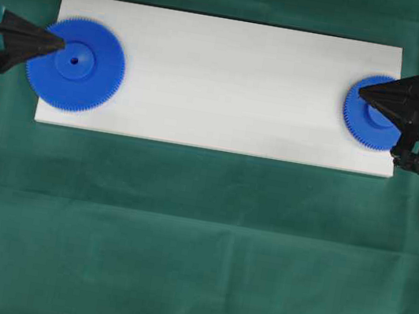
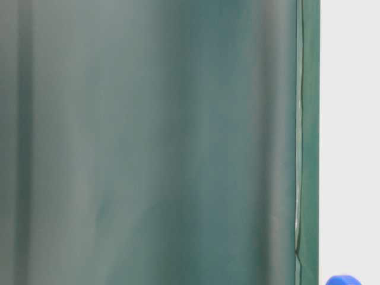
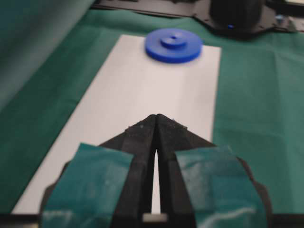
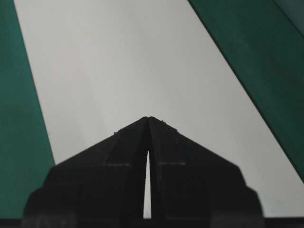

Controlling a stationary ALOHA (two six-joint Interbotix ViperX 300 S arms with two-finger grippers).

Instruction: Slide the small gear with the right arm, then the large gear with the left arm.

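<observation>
The large gear [image 1: 75, 64] lies flat on the left end of the white board [image 1: 222, 79]. My left gripper [image 1: 61, 44] is shut and empty, its pointed tip over the gear's left part, short of the hub. The small gear [image 1: 371, 115] lies at the board's right end, partly under my right gripper [image 1: 361, 89], which is also shut and empty, with its tip at the gear's upper left rim. From the left wrist, the shut left gripper [image 3: 156, 115] points along the board toward the small gear [image 3: 173, 45]. From the right wrist, the shut right gripper [image 4: 148, 118] sits above bare board [image 4: 118, 61].
Green cloth [image 1: 195, 250] covers the table all round the board. The right arm's black base [image 3: 237, 14] stands beyond the small gear. A blue gear edge [image 2: 343, 280] and the board [image 2: 350, 119] show at table level.
</observation>
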